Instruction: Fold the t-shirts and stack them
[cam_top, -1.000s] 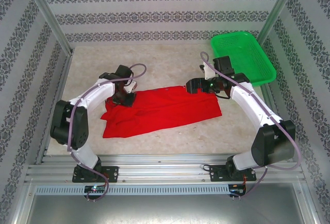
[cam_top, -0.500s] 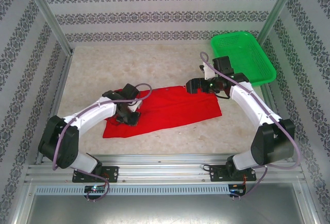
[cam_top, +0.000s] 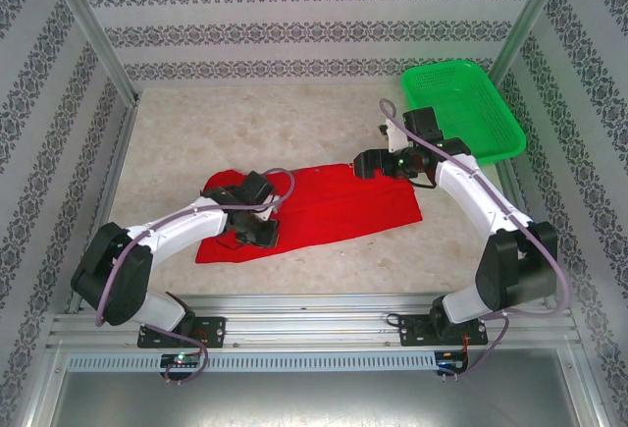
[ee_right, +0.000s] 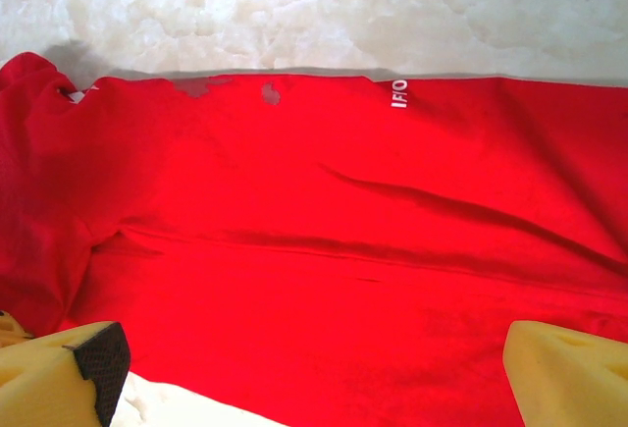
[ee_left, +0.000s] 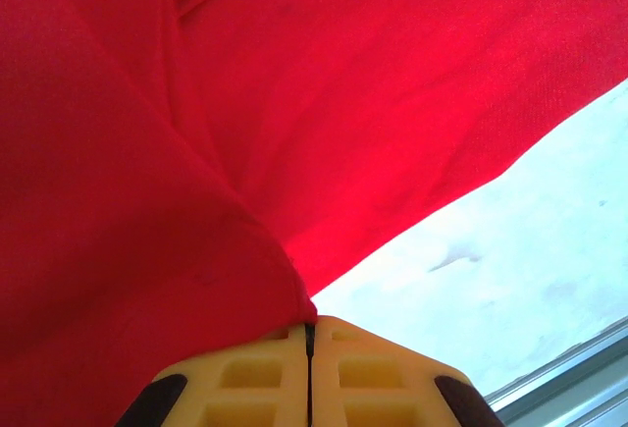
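The left arm (cam_top: 182, 221) lies low, folded at the shoulder near the left edge, its forearm stretched forward and to the right. The left gripper (cam_top: 259, 233) tips down at the wrist, and its yellow pads (ee_left: 260, 373) are pressed flat together, pinching a fold of the shirt (ee_left: 294, 103). The right arm (cam_top: 473, 193) rises from its base, bends at the elbow and leans in to the left. The right gripper (cam_top: 365, 164) faces left and slightly down, its pads (ee_right: 59, 373) spread wide apart.
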Robot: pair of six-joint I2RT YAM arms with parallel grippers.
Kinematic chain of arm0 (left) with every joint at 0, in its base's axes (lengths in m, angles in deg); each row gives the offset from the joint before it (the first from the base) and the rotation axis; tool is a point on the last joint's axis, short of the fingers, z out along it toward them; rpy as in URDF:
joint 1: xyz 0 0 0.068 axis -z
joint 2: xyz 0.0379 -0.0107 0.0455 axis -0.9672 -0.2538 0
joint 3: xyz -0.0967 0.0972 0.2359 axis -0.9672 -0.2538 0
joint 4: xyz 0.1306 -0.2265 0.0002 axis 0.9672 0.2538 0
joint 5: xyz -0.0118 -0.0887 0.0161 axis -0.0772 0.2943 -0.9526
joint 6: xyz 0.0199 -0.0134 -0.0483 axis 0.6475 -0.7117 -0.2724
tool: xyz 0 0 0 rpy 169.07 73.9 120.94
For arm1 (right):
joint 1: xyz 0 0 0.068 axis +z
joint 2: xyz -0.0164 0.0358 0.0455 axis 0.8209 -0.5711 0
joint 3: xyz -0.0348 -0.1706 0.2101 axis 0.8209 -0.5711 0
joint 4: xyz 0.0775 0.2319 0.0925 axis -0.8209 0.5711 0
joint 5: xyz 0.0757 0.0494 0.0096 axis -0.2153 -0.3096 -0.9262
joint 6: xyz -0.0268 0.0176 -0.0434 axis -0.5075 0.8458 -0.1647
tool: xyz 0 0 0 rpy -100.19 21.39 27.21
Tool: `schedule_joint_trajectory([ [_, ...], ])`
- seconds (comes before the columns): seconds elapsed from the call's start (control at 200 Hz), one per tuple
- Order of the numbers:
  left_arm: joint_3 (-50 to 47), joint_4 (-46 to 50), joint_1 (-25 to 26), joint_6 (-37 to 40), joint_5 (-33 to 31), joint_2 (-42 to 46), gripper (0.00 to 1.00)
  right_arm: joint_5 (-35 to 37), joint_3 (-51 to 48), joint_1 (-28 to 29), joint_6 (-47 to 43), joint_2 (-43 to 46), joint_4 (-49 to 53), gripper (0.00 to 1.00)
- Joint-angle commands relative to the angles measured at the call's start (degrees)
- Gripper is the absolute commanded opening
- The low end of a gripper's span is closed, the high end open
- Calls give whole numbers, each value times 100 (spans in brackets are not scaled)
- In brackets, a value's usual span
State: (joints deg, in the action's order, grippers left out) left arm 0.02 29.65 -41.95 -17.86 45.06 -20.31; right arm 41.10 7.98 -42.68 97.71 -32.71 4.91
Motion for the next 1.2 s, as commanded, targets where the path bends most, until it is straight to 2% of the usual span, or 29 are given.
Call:
schedule_joint_trajectory([
  [0.0,-36,-521,217,-408,196,-40,8,26,11,-27,107,-58,-107,98],
  [0.055,-71,-618,282,-468,250,-134,9,24,5,-23,103,-73,-109,98],
  [0.1,-122,-644,312,-477,305,-204,17,24,2,-27,98,-86,-91,98],
  [0.175,-205,-619,313,-477,412,-224,24,32,10,-27,101,-105,-54,98],
  [0.21,-230,-623,313,-485,498,-180,32,34,16,-19,90,-114,-25,98],
  [0.25,-257,-621,313,-486,577,-103,46,41,30,-24,66,-128,7,98],
  [0.29,-239,-532,313,-490,549,-16,54,62,47,-27,54,-145,35,98],
  [0.465,-24,-142,226,-844,-39,693,68,149,149,-58,108,-237,89,98],
  [0.6,176,102,-350,-1459,-631,1347,78,139,231,-53,76,-366,175,98],
  [0.749,105,620,-1372,-2200,-1143,1569,80,292,327,-44,62,-667,467,98],
  [0.859,-40,688,-1776,-2468,-1565,1237,74,487,512,-11,79,-1072,788,98],
  [0.954,-120,310,-1997,-2713,-1648,779,68,726,614,-1,143,-1377,909,93],
  [1.059,51,18,-2025,-2844,-1708,261,63,740,645,10,253,-1655,878,85],
  [1.194,173,-145,-2156,-2896,-1915,-447,56,889,547,21,500,-1969,836,72],
])
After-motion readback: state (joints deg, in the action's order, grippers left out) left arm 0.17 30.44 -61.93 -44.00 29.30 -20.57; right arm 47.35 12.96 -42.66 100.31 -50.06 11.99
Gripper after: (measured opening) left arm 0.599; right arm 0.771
